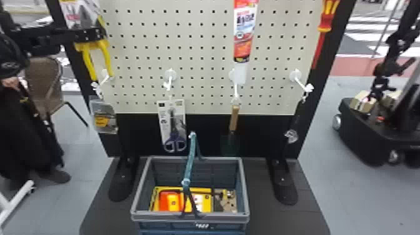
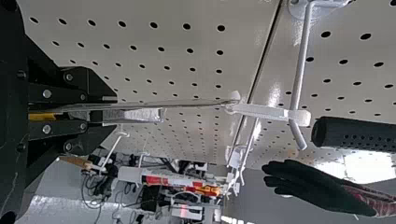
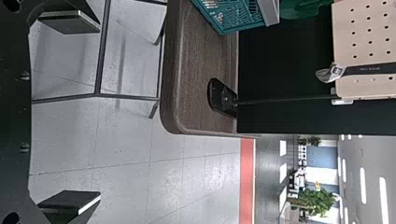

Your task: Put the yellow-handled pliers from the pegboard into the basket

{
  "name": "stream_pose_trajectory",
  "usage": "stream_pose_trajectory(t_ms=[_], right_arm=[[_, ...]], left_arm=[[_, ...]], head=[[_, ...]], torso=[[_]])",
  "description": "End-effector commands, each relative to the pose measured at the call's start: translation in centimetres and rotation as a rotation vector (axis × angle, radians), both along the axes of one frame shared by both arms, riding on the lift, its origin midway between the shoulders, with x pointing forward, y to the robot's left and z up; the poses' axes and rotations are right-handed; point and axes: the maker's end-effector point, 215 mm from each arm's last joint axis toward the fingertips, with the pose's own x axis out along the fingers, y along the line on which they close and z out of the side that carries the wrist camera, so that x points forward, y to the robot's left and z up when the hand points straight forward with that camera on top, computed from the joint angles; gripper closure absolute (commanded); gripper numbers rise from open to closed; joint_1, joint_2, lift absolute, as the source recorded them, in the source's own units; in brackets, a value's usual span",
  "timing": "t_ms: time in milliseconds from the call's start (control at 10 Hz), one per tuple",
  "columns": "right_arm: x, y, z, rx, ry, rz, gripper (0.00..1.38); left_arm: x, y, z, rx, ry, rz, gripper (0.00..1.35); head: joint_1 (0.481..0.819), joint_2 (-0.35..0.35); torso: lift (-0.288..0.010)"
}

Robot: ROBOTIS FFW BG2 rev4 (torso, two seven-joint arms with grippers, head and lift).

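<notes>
At the pegboard's upper left in the head view, my left gripper (image 1: 89, 35) is shut on the carded yellow-handled pliers (image 1: 99, 59), whose handles stick out below the fingers. The left wrist view has the left gripper (image 2: 109, 112) pinching the package of the pliers (image 2: 159, 103), seen edge-on, with a bit of yellow between the fingers. A white strap (image 2: 261, 111) runs from the package to a metal hook (image 2: 301, 70) and appears still looped on it. The basket (image 1: 190, 216) stands low in front of the board. My right gripper (image 3: 88, 112) is open, holding nothing, over the floor.
Scissors (image 1: 175, 125), a wooden-handled trowel (image 1: 234, 118), a white-and-red tube (image 1: 245, 31) and a small package (image 1: 104, 117) hang at the pegboard (image 1: 200, 47). The basket holds several items, its handle (image 1: 190, 159) raised. An adjustable wrench (image 3: 364, 70) hangs at the board's right side.
</notes>
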Motion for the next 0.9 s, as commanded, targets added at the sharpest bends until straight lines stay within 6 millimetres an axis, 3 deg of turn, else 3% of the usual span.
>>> stream_pose_trajectory(t_ms=[0, 500, 800], right_arm=[[-0.1, 0.0, -0.1, 0.003, 0.002, -0.002, 0.05], [-0.2, 0.0, -0.1, 0.002, 0.004, -0.002, 0.05], [-0.5, 0.0, -0.1, 0.002, 0.007, -0.002, 0.05]], left_arm=[[0.0, -0.1, -0.1, 0.001, 0.002, -0.002, 1.2], [-0.5, -0.6, 0.4, -0.005, -0.004, -0.017, 1.2], [-3.2, -1.2, 0.7, 0.015, -0.023, -0.034, 1.2]], head=[[0.549, 0.0], [0.549, 0.0], [0.549, 0.0]], torso=[[-0.1], [-0.1], [-0.1]])
